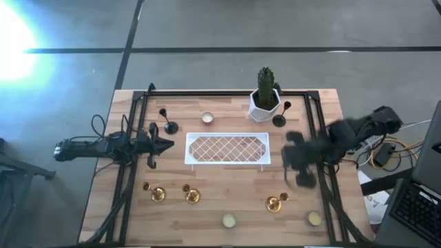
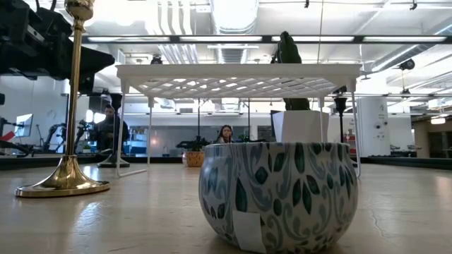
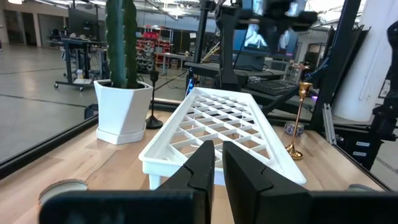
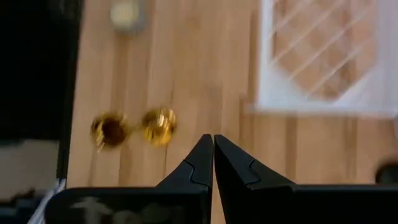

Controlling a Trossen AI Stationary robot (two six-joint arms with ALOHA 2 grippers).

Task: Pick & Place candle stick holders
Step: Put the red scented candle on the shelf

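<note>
Three gold holders stand on their round bases near the table's front: two at the left and one at the right. Two black holders stand at the back, one at the left and one beside the cactus pot. My left gripper is shut and empty, level, pointing at the white lattice rack. My right gripper is shut and empty above the table. It points down, just beyond the right gold holder.
The white pot with the cactus stands behind the rack. Pale tealights lie at the back and along the front edge. A patterned round bowl sits close to the low camera. A black frame borders the table.
</note>
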